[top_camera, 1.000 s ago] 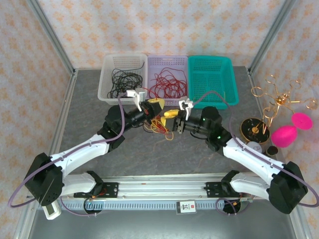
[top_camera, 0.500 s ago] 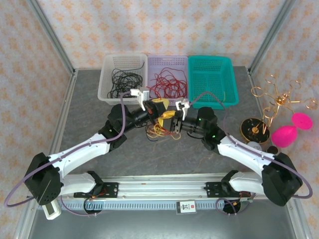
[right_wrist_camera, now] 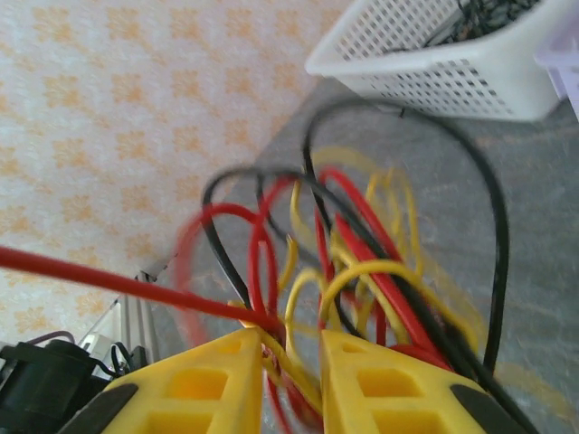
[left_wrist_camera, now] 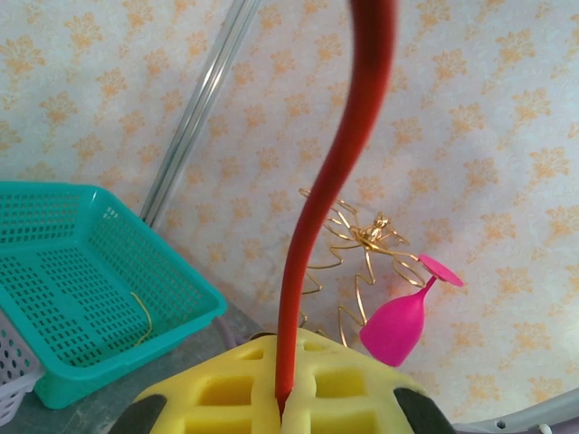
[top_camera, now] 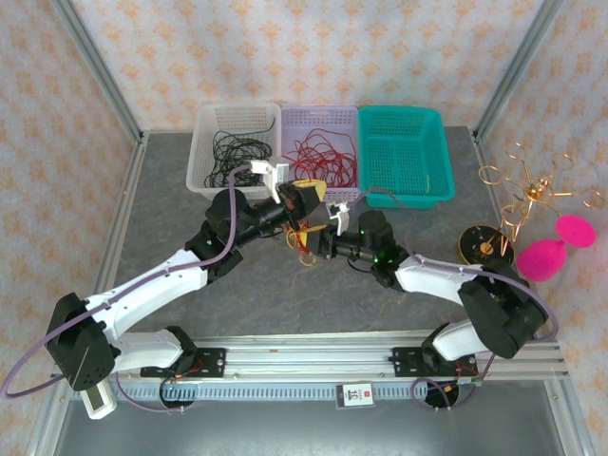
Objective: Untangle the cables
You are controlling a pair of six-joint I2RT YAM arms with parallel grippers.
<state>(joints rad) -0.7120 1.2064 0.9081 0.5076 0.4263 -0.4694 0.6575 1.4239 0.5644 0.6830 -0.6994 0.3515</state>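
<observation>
Your left pincer (left_wrist_camera: 280, 405) pinches a red cable (left_wrist_camera: 317, 217); your right pincer (right_wrist_camera: 291, 366) stands slightly spread around the tangled cables (right_wrist_camera: 371, 262).

1. The teal perforated plastic basket (top_camera: 404, 152) has a smooth, faintly glossy lattice.
2. Left of it, the lilac mesh basket (top_camera: 320, 111) and the white mesh basket (top_camera: 202, 161) look like the same plastic.
3. In front of it, the dark grey bench (top_camera: 285, 304) is matt and mottled.
4. There, the thin red, yellow and black cables (right_wrist_camera: 362, 262) have smooth, shiny sheaths.
5. The yellow waffled pads (right_wrist_camera: 226, 380) of the right tool (right_wrist_camera: 291, 375) look matt and rubbery.
6. Right of the basket stand a polished gold metal-wire stand (top_camera: 532, 185) and a glossy pink goblet (left_wrist_camera: 403, 316).
</observation>
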